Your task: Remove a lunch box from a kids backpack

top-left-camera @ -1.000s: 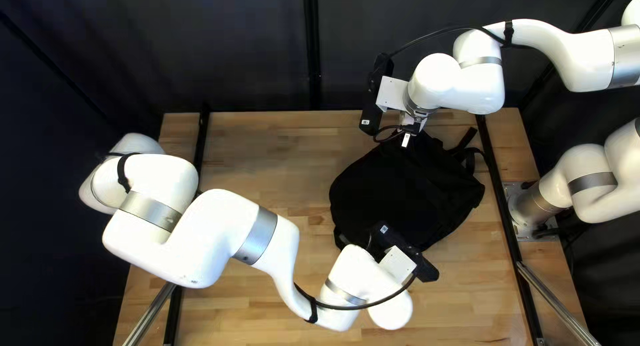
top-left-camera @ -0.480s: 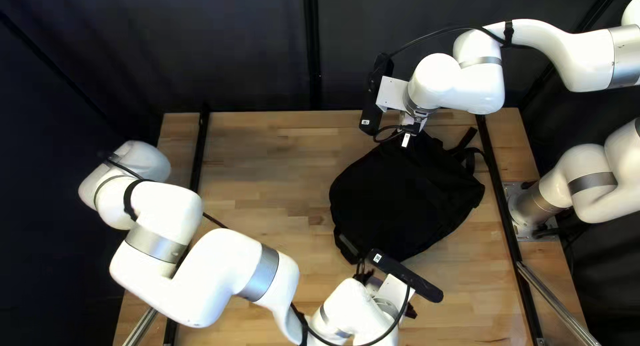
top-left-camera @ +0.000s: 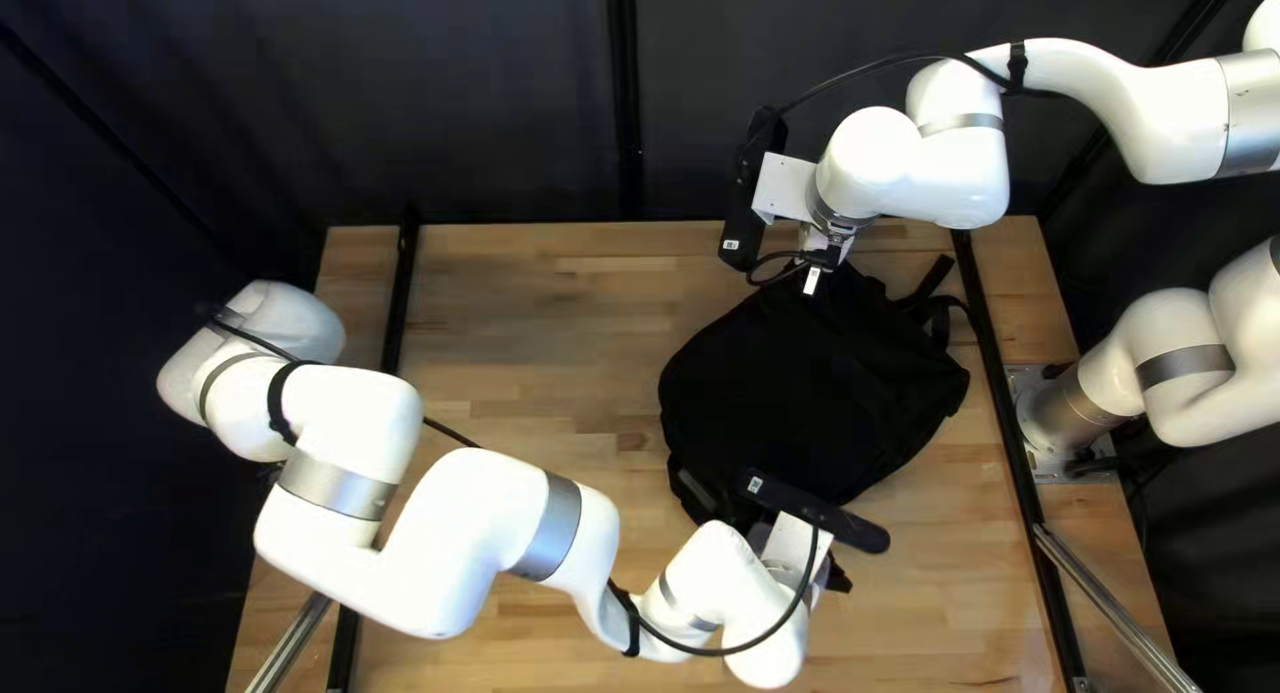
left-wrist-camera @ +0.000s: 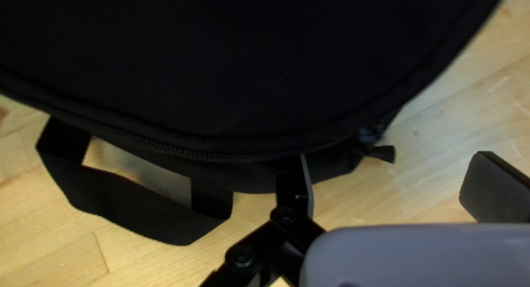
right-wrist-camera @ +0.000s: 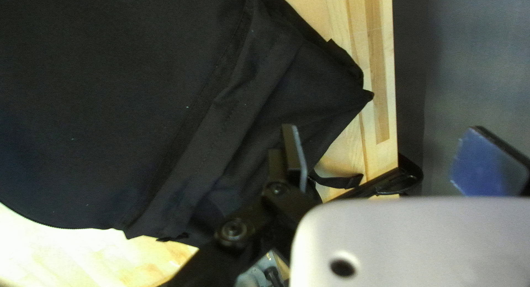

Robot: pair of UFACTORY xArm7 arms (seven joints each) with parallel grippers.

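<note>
A black fabric backpack [top-left-camera: 800,386] lies ahead of the black left tool [top-left-camera: 836,577] and right tool [top-left-camera: 824,258], both wide open, empty.

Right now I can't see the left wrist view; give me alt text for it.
Black backpack, its zippered edge at the open left gripper: one finger overlaps that edge, the other stands off over the wooden table. A strap loop sticks out beside the gripper, and a small tab shows between its fingers.
</note>
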